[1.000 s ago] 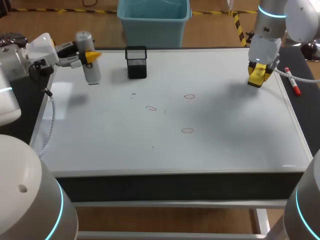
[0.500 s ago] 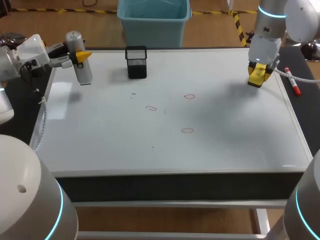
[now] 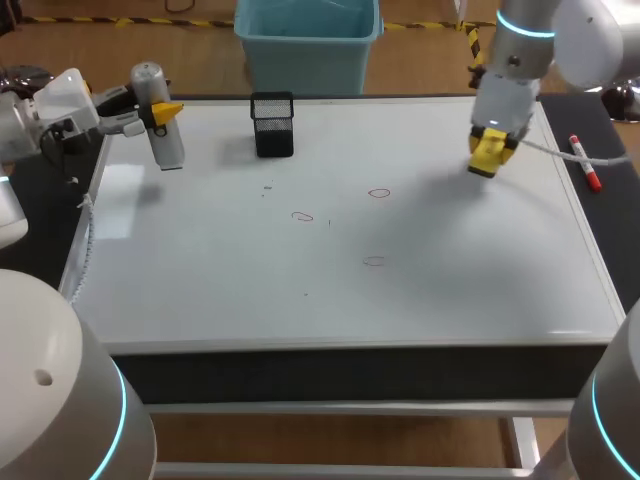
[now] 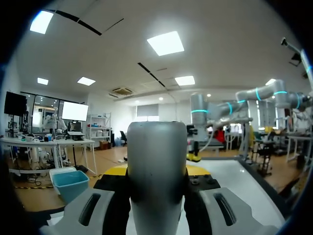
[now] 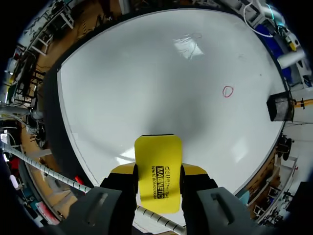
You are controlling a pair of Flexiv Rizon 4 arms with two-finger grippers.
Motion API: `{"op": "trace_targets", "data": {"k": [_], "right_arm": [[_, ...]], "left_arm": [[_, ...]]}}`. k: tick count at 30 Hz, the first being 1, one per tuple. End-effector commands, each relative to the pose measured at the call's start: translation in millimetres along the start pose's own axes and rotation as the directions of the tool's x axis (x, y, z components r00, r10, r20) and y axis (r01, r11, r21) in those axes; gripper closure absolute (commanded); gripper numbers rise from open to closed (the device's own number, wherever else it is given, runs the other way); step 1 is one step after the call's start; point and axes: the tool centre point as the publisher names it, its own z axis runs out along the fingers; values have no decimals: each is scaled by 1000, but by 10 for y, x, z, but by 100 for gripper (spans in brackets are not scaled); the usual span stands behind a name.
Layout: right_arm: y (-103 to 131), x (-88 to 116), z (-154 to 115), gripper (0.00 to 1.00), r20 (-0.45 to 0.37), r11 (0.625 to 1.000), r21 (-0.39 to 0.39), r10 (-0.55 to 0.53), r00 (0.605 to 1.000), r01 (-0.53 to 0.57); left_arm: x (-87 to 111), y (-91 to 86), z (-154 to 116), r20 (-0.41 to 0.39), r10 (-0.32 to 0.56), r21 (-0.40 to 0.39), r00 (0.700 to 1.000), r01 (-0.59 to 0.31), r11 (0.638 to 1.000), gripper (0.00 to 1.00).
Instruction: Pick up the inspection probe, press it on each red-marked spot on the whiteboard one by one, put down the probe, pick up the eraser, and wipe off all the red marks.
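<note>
Seen from the head camera, the left gripper (image 3: 158, 110) is clamping its fingers around the upper body of the inspection probe (image 3: 166, 142), a grey cylinder standing nearly upright at the far left corner of the whiteboard (image 3: 230, 290); whether its base is touching the surface cannot be told. Three red marks (image 3: 379, 193) are showing near the board's middle, well apart from both arms, with a black mesh holder (image 3: 272, 124) at the far edge and a red marker (image 3: 585, 166) lying beside the board on the right. The right gripper (image 3: 490, 146) is hanging over the far right of the board, fingers closed on the yellow eraser (image 3: 484, 161). In the left wrist view, the probe (image 4: 156, 166) is filling the space between the fingers, pinched from both sides. In the right wrist view, the eraser (image 5: 158, 164) is sitting flat between the fingers and jutting ahead of them over the white surface, one red mark (image 5: 227, 91) lying well ahead, towards the mesh holder. The probe is looking rigid, smooth and likely slippery, so a firm hold around its middle seems best; the eraser is looking light and stiff, best held by its narrow sides so the wiping face stays free.
</note>
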Motion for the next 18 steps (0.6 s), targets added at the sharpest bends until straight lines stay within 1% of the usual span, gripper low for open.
{"op": "trace_targets", "data": {"k": [1,4,8,12,14,18], "right_arm": [[462,-76,-61,100,21,998,45,-41,999,40],[728,-262,-49,100,29,996,37,-79,996,78],[1093,-537,-22,100,19,983,37,-181,983,181],[1455,-828,-21,100,-50,965,84,-246,968,250],[1653,-996,-31,100,-76,949,104,-290,954,297],[1897,-1245,15,100,-102,923,119,-354,930,365]], "left_arm": [[-10,-1,5,-2,0,2,1000,0,1000,100],[-10,-1,5,-2,0,2,1000,0,1000,100],[-10,-1,5,-2,0,2,1000,0,1000,100],[-10,-1,5,-2,0,2,1000,0,1000,100],[-10,-1,5,-2,0,2,1000,0,1000,100],[-10,-1,5,-2,0,2,1000,0,1000,100]]}}
